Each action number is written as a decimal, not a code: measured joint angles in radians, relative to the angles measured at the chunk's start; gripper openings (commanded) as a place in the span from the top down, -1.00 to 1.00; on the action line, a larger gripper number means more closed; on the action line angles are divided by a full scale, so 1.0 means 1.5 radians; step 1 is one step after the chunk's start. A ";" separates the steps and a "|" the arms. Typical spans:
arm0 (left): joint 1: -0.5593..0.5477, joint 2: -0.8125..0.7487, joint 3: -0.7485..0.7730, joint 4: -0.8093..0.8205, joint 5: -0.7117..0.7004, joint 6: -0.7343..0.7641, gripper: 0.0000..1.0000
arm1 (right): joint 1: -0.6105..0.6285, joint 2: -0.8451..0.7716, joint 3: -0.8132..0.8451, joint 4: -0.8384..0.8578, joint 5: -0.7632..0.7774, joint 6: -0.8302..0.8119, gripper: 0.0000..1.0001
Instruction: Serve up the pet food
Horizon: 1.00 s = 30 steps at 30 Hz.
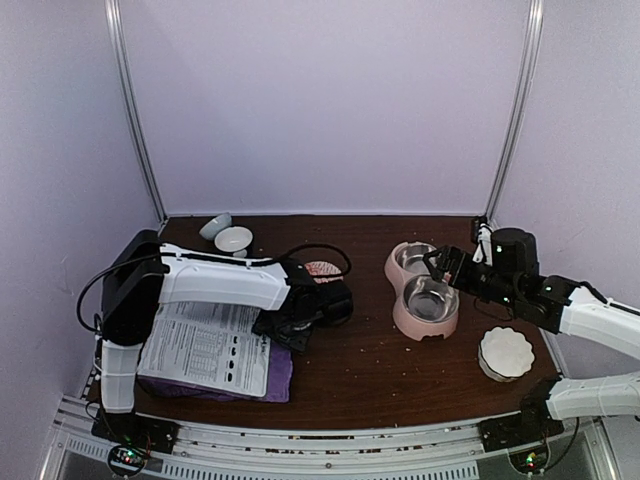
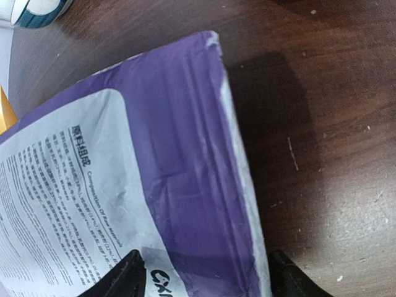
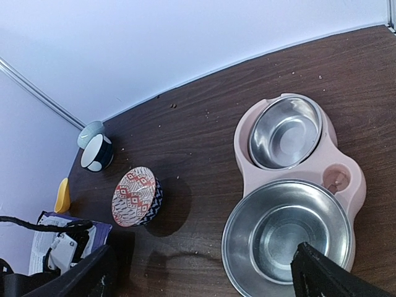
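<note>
No heap of pet food shows in any view; only scattered crumbs lie on the table. The purple food bag [image 1: 215, 350] lies flat at the front left, its white printed side up. My left gripper [image 1: 288, 328] is open over the bag's right edge. In the left wrist view the bag [image 2: 167, 154] fills the left part of the frame, with the left gripper [image 2: 207, 279] straddling its edge and one fingertip [image 2: 124, 277] over the bag. The pink double feeder [image 1: 410, 322] has two empty steel bowls. My right gripper [image 1: 442, 266] hovers open above the feeder [image 3: 344, 179], and the right gripper [image 3: 201, 278] holds nothing.
A red-patterned bowl [image 3: 136, 197] stands left of the feeder, just behind the left gripper [image 1: 322, 268]. Two small bowls [image 1: 225, 233] sit at the back left. A white scalloped bowl [image 1: 505, 352] is at the front right. A yellow object [image 3: 62, 195] lies by the bag.
</note>
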 measured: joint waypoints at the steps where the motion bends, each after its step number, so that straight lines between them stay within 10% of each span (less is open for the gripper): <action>1: 0.000 0.001 0.000 -0.001 0.000 -0.002 -0.03 | 0.000 0.000 0.000 0.000 -0.003 0.000 -1.00; 8: -0.010 0.001 0.003 0.004 0.000 -0.012 1.00 | 0.000 0.005 0.011 -0.017 -0.016 -0.011 -1.00; 30: 0.023 -0.301 0.034 0.093 0.218 0.081 1.00 | 0.000 0.021 0.106 -0.070 -0.023 -0.032 -1.00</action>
